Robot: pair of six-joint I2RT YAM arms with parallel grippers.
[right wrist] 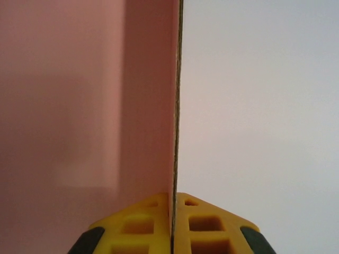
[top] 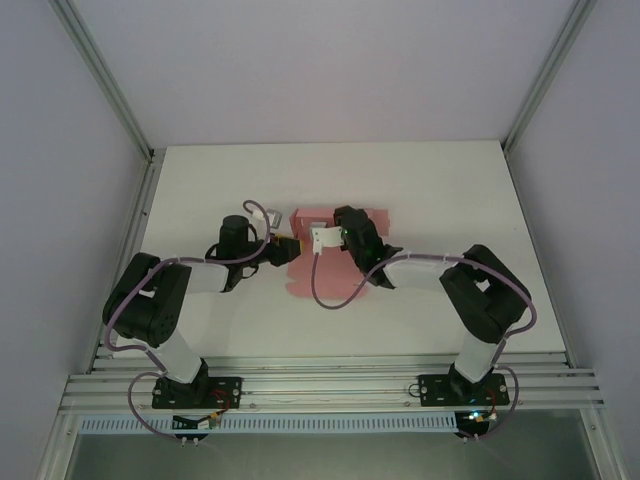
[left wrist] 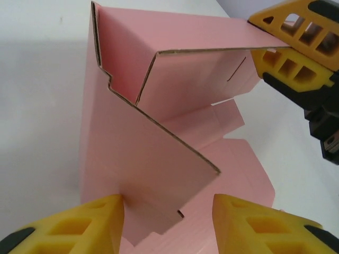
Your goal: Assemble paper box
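One white table (top: 450, 200), grey walls (top: 300, 60); right hand (right wrist: 172, 214) clamps paper box (left wrist: 159, 159), left hand (left wrist: 168, 217) apart.

So from overhead the paper box (top: 298, 283) is only partly tucked under the right gripper (top: 355, 235), and what peeks out is enough to tell that a panel stands up on its left side. Left wrist cam: the left gripper (left wrist: 168, 225) fingers (left wrist: 79, 227) get chopped off by the frame, same for the box's near end and the right gripper (left wrist: 265, 46). Right wrist cam is a soft pink blur running out of frame, card seen edge-on.
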